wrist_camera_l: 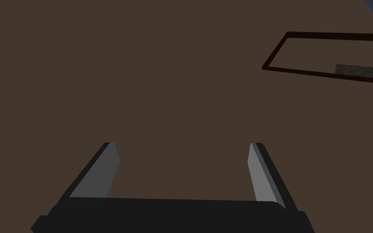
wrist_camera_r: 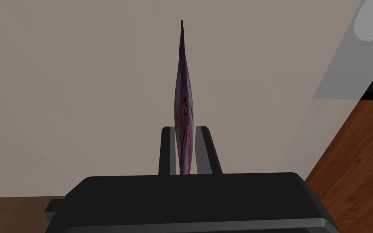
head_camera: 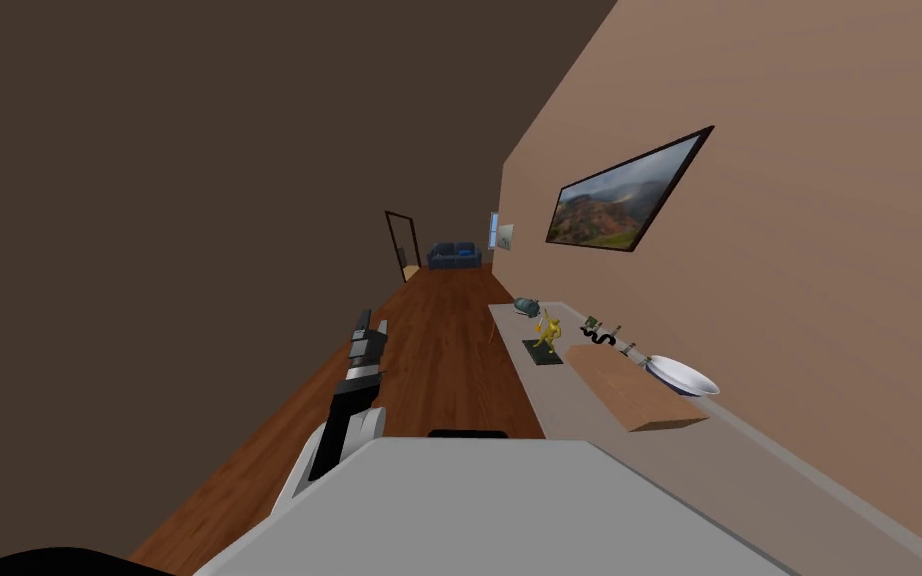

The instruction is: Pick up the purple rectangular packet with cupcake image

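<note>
Packet (wrist_camera_r: 183, 89), purple and thin, sits clamped by one end in my right gripper (wrist_camera_r: 185, 130), likely light and floppy, while my left gripper (wrist_camera_l: 183, 146) hangs with blades apart.

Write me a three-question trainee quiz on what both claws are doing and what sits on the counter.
1. True or false: the left claw stands open and empty.
2. Pick one. The right claw is: A, open and empty; B, shut on a thin purple printed packet seen edge-on; C, shut on nothing.
3. Fill the gap: on the long grey counter, the round ____ bowl lies beside the flat brown board.

Key: 1 true; 2 B; 3 white.
</note>
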You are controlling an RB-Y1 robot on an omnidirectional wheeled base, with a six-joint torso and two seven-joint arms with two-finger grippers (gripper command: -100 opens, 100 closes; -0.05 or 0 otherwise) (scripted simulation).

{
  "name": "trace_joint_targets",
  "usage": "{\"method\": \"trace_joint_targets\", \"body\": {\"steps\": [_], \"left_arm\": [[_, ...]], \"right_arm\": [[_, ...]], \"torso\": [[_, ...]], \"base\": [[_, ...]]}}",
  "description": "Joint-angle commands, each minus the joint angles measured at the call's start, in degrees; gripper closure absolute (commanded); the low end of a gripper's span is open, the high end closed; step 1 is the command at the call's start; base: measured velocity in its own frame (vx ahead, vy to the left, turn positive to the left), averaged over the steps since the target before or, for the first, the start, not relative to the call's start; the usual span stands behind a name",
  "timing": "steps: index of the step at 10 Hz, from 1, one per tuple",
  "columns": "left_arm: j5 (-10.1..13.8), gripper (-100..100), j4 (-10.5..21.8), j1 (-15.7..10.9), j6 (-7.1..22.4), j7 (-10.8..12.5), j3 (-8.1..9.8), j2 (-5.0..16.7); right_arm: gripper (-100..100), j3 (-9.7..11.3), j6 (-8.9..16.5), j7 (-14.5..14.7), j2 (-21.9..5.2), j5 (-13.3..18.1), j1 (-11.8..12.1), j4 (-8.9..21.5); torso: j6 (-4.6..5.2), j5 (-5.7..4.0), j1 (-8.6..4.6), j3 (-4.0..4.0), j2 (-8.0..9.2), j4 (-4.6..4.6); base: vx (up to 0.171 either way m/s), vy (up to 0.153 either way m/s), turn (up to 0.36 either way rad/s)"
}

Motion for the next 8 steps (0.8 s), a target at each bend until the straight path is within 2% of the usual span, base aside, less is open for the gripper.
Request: {"method": "trace_joint_targets", "body": {"steps": [1, 2, 6, 7, 8], "left_arm": [[0.0, 0, 0.0, 0.0, 0.0, 0.0, 0.0, 0.0], [0.0, 0, 0.0, 0.0, 0.0, 0.0, 0.0, 0.0], [0.0, 0, 0.0, 0.0, 0.0, 0.0, 0.01, 0.0], [0.0, 0, 0.0, 0.0, 0.0, 0.0, 0.01, 0.0], [0.0, 0, 0.0, 0.0, 0.0, 0.0, 0.0, 0.0]], "right_arm": [[0, 0.0, 0.0, 0.0, 0.0, 0.0, 0.0, 0.0], [100, -0.3, -0.1, 0.7, -0.7, 0.2, 0.5, -0.7], [100, -1.7, -1.7, 4.6, -3.3, 1.2, 2.7, -3.7], [100, -1.5, -1.3, 3.7, -2.9, 0.9, 2.5, -3.4], [0, -1.5, -1.4, 4.0, -3.0, 1.0, 2.7, -3.5]], "torso": [[0.0, 0.0, 0.0, 0.0, 0.0, 0.0], [0.0, 0.0, 0.0, 0.0, 0.0, 0.0], [0.02, 0.04, 0.06, -0.39, -0.66, -0.15], [0.07, 0.05, 0.06, -0.38, -0.64, -0.16], [-0.05, 0.02, 0.03, -0.25, -0.41, -0.09]], "base": [[0.0, 0.0, 0.0], [0.094, -0.015, -0.292], [0.176, 0.007, -0.289], [0.076, 0.01, -0.074], [0.012, 0.003, 0.013]]}}
